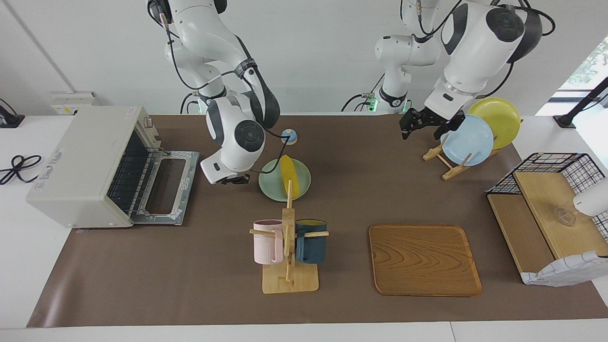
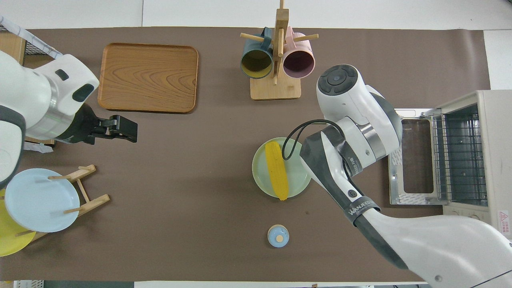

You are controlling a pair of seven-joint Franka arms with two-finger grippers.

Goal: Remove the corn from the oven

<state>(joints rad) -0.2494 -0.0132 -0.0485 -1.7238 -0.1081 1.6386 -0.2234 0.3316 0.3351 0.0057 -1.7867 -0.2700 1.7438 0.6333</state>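
Observation:
The corn is a yellow cob lying on a light green plate in the middle of the table, outside the oven; it also shows in the overhead view on the plate. The off-white oven stands at the right arm's end, its door folded down open and its wire rack bare. My right gripper hangs low between the plate and the oven door, holding nothing that I can see; its wrist hides it in the overhead view. My left gripper is moving, open and empty, by the plate rack.
A wooden mug rack with a pink and a dark blue mug stands farther from the robots than the plate. A wooden tray lies beside it. A plate rack, a small blue knob and a wire basket are also here.

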